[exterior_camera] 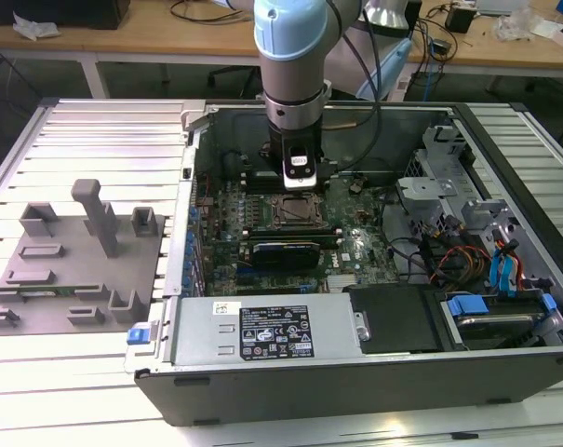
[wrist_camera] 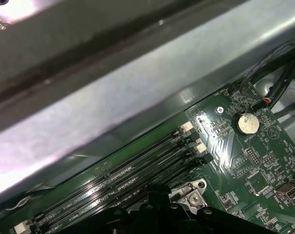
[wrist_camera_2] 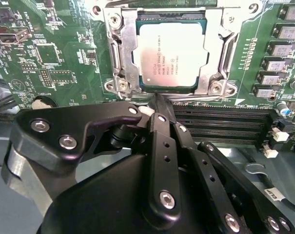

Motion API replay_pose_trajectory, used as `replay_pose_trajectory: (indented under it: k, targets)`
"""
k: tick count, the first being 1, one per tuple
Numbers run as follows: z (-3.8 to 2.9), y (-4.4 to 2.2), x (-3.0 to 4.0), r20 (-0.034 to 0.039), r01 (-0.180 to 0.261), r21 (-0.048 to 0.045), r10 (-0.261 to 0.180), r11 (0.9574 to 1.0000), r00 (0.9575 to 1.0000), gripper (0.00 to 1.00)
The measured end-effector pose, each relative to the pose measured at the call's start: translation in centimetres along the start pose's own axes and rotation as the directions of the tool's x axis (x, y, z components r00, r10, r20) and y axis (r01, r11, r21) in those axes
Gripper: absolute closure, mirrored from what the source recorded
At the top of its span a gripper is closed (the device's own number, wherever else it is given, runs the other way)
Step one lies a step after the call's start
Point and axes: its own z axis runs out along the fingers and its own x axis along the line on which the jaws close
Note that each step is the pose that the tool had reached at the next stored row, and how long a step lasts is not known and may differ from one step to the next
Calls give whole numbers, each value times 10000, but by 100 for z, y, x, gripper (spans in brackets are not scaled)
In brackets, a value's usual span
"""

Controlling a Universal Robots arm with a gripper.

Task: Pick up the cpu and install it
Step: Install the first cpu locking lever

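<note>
The cpu, a pale silver square chip, lies flat inside the metal-framed socket on the green motherboard. My gripper hangs just beside the socket's edge. Its black fingers are shut together with nothing between them, and the tip sits close to the cpu's near rim without gripping it. In the exterior view the gripper stands upright inside the open computer case, directly over the far edge of the socket. The first wrist view shows a corner of the socket frame above the gripper's black body.
Memory slots run alongside the socket. The case walls close in around the motherboard, with a power supply in front and drive bays with cables on the exterior view's right. A grey fixture block sits outside the case on the left.
</note>
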Motion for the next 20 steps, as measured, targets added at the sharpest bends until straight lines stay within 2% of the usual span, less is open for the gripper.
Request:
replay_pose_trajectory:
  k: [5, 9, 15, 20]
  targets:
    - [-3, 16, -23, 6, -19, -2, 19, 10000, 10000, 89]
    - [-79, 32, -27, 6, -18, -2, 18, 10000, 10000, 89]
    - [-77, 57, 2, 6, -20, -1, 20, 10000, 10000, 89]
    - [-78, 53, 26, 13, -18, -2, 18, 10000, 10000, 89]
